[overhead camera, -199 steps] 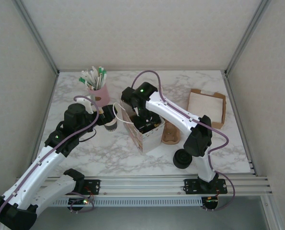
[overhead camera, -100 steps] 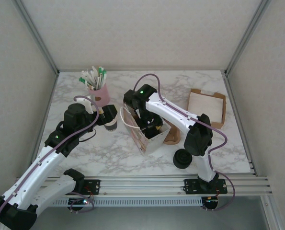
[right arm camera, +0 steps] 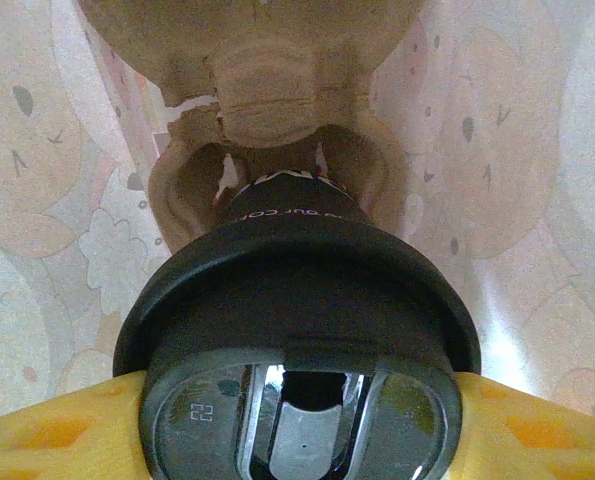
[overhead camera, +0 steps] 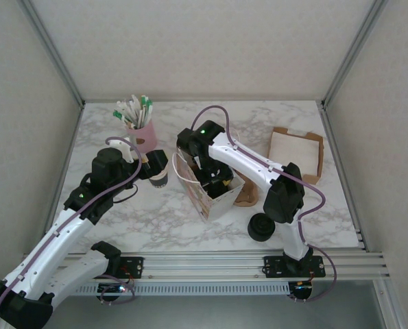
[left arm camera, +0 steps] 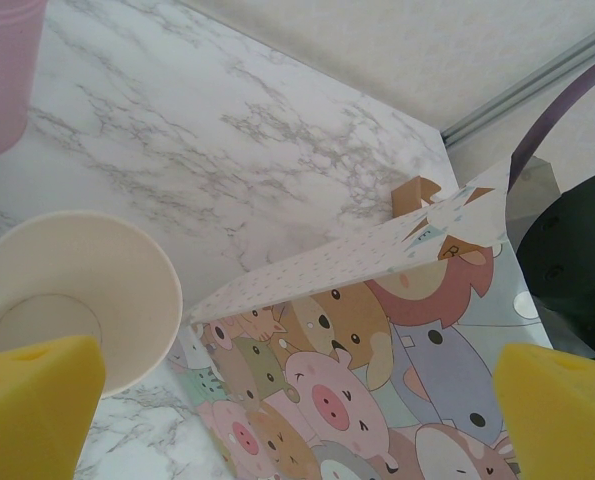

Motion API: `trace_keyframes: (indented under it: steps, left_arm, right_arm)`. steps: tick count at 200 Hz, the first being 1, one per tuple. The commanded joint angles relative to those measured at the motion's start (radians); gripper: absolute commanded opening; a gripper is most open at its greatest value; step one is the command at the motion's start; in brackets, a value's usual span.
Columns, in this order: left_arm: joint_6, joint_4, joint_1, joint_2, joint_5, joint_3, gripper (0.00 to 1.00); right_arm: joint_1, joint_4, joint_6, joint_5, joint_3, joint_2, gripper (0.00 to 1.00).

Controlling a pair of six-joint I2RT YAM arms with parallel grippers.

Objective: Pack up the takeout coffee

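Right end effector (right arm camera: 297, 432) clamps the black lid of the takeout coffee (right arm camera: 297, 290), held upright deep inside the cartoon-print bag (right arm camera: 47, 150). It should be lowered level and seated before release. Left end effector (left arm camera: 297, 395) hangs wide open and empty beside the bag.

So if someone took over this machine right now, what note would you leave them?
Left pincer: open and empty, between the lidless cup and the cartoon bag.
Right pincer: shut on the takeout coffee by its black lid, down inside the bag.
Done: coffee is in the bag, above a brown pulp holder.
Left to do: release and lift the arm out; I can't tell if the cup is fully seated.
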Motion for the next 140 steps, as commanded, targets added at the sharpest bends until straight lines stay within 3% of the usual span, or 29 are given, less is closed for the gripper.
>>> trace_keyframes:
  steps: [1, 140]
  left_arm:
    - [0.001, -0.007, -0.008, -0.013, -0.001, -0.002, 1.0]
    - [0.003, -0.013, -0.008, -0.018, -0.008, 0.002, 1.0]
  right_arm:
    - [-0.007, 0.009, 0.001, 0.002, -0.007, -0.005, 0.64]
    - [-0.006, 0.031, 0.001, -0.006, -0.023, -0.003, 0.64]
